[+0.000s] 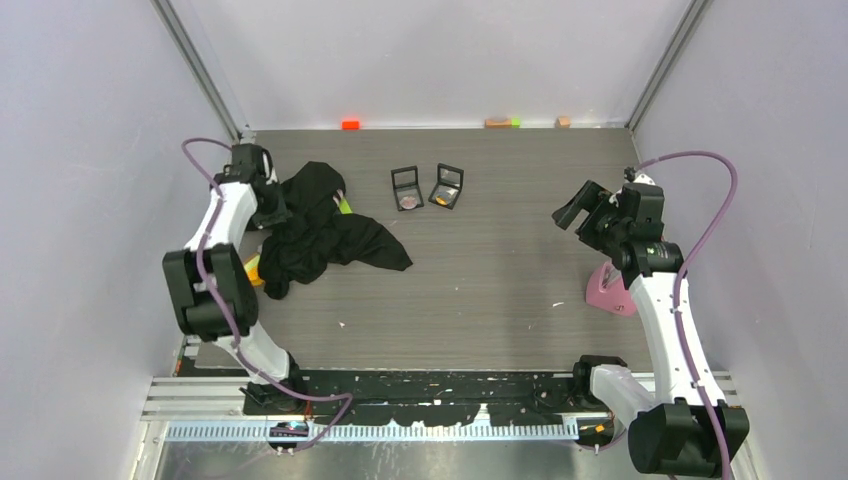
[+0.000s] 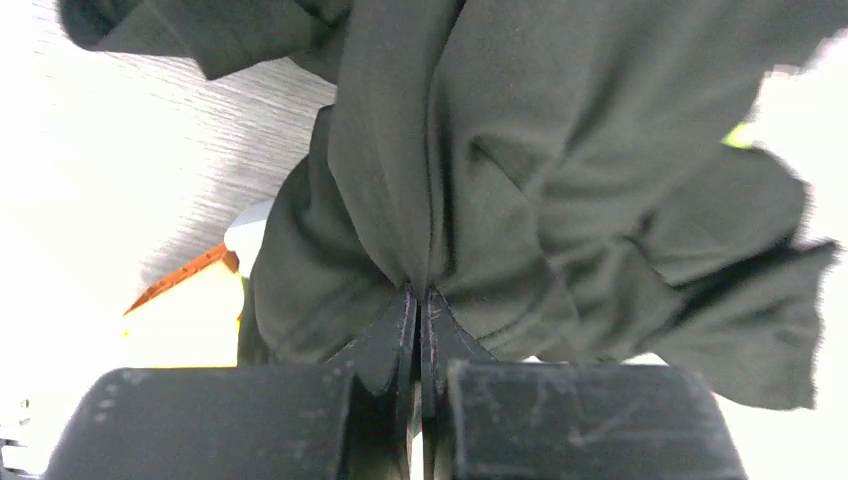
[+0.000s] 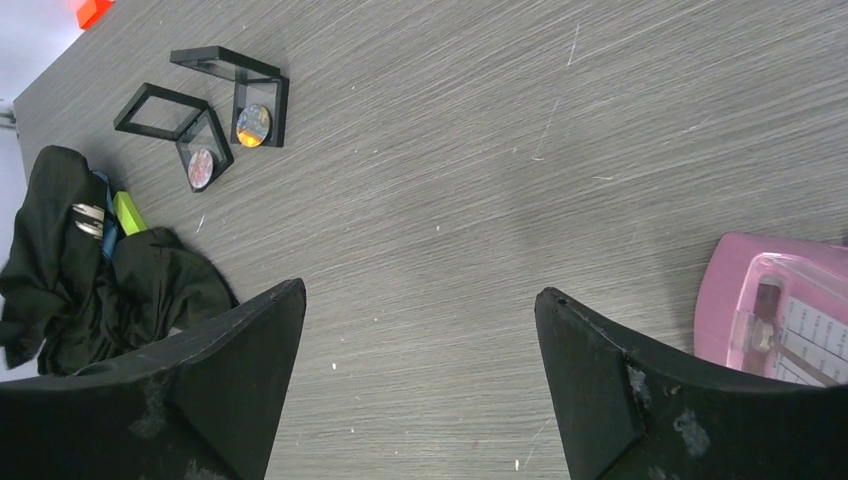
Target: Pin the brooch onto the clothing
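Observation:
The clothing, a black T-shirt (image 1: 325, 235), lies crumpled at the left of the table with its print hidden in the folds. My left gripper (image 1: 273, 208) is shut on a bunch of its fabric, and the left wrist view shows the shirt (image 2: 540, 180) pinched between the closed fingertips (image 2: 422, 296). Two small black display boxes stand open mid-table. One holds a pinkish round brooch (image 1: 406, 201) (image 3: 201, 167) and the other an orange round brooch (image 1: 441, 198) (image 3: 253, 124). My right gripper (image 1: 577, 210) (image 3: 420, 296) is open and empty above the bare table at the right.
A pink case (image 1: 610, 290) (image 3: 790, 310) lies by the right arm. A yellow and orange object (image 1: 252, 270) (image 2: 190, 315) and a green piece (image 1: 345, 207) (image 3: 128, 212) lie partly under the shirt. An orange block (image 1: 350, 124) and small blocks (image 1: 497, 122) sit along the back wall.

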